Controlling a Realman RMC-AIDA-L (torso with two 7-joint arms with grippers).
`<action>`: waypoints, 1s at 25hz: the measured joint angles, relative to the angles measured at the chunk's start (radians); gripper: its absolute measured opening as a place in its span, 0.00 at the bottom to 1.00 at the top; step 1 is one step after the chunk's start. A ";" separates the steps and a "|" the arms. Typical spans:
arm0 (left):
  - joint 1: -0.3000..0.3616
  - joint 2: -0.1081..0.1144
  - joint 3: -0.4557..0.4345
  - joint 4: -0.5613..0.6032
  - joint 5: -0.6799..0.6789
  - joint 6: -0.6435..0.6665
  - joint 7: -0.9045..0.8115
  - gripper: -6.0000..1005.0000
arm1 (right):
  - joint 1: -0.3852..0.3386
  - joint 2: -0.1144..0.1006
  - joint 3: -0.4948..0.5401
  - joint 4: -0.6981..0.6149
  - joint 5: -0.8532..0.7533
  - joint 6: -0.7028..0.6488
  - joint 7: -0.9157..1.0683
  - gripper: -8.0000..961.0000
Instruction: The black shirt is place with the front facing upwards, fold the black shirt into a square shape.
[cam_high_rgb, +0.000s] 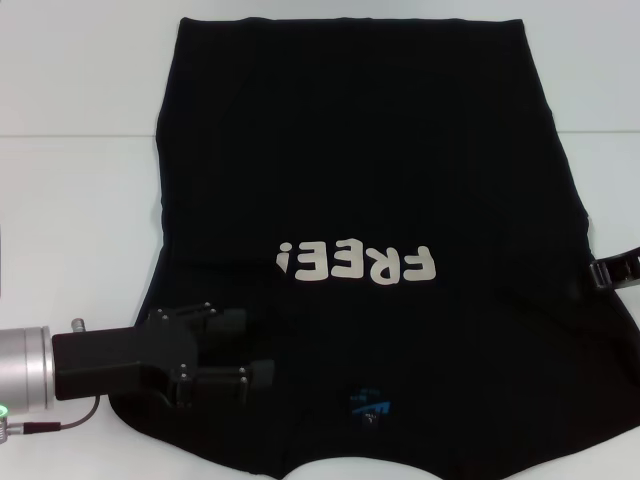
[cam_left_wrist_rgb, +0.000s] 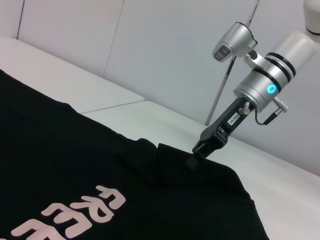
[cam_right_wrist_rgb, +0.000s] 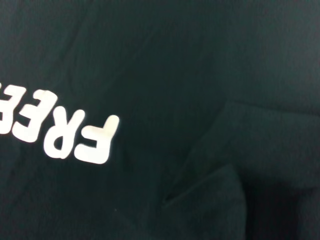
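Note:
The black shirt (cam_high_rgb: 350, 150) lies flat on the white table (cam_high_rgb: 70, 200), front up. Its cream letters "FREE!" (cam_high_rgb: 355, 262) read upside down and its blue neck label (cam_high_rgb: 370, 408) is at the near edge. My left gripper (cam_high_rgb: 245, 348) is open and empty, and hovers over the shirt's near left shoulder area. My right gripper (cam_high_rgb: 600, 275) is at the shirt's right edge. In the left wrist view it (cam_left_wrist_rgb: 195, 159) touches the shirt (cam_left_wrist_rgb: 75, 160) by a raised fold (cam_left_wrist_rgb: 160, 148). The right wrist view shows only the shirt (cam_right_wrist_rgb: 200, 60), with its letters (cam_right_wrist_rgb: 75, 137) and a crease (cam_right_wrist_rgb: 210, 187).
Bare white tabletop (cam_left_wrist_rgb: 165, 115) runs along the shirt's left and far sides. A seam crosses the table surface (cam_high_rgb: 60, 137). The right arm's silver wrist with a lit ring (cam_left_wrist_rgb: 270, 90) rises above the shirt's right side.

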 joint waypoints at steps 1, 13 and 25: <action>0.000 0.000 0.000 0.000 0.000 0.000 0.000 0.87 | 0.002 0.001 0.000 0.000 0.002 0.000 -0.002 0.01; -0.002 0.000 0.000 0.000 -0.001 -0.001 -0.002 0.87 | 0.036 0.035 -0.028 -0.008 0.004 -0.067 -0.060 0.03; -0.002 0.000 0.000 0.000 -0.004 -0.004 -0.002 0.87 | -0.004 0.014 -0.008 -0.015 0.096 -0.178 -0.117 0.26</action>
